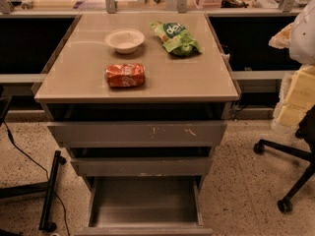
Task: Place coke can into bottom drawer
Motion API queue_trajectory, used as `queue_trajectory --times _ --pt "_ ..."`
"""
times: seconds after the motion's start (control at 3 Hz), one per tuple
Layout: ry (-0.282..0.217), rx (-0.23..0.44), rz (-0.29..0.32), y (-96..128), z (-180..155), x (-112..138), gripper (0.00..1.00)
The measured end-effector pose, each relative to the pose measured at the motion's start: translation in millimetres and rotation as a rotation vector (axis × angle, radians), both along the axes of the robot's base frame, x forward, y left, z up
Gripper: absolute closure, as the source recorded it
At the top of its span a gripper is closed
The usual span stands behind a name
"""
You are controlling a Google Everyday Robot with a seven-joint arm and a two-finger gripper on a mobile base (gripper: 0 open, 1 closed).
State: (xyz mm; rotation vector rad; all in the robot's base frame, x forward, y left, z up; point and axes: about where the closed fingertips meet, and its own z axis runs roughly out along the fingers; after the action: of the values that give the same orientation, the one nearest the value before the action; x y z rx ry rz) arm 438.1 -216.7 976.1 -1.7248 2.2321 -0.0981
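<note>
The coke can (125,75) lies on its side mid-frame, the bottom drawer (145,205) stands open below to receive it, and our gripper is at the right edge, open and empty.

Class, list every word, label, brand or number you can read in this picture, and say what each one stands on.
"do": white letters on the green snack bag; the rest of its print is unreadable.
White markings on the coke can, which lies on its side on the cabinet top: too blurred to read.
No text on the bowl or the open bottom drawer.
The gripper is in view, but it offers no label.
</note>
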Motion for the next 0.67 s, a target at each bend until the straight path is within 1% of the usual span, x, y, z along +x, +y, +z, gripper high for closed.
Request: queue_trajectory --times 0.33,0.67 --pt "-0.003 0.001 0.001 0.6 0.6 0.4 0.00" --pt "-0.005 0.047 0.103 44.6 -2.7 25.3 0.00"
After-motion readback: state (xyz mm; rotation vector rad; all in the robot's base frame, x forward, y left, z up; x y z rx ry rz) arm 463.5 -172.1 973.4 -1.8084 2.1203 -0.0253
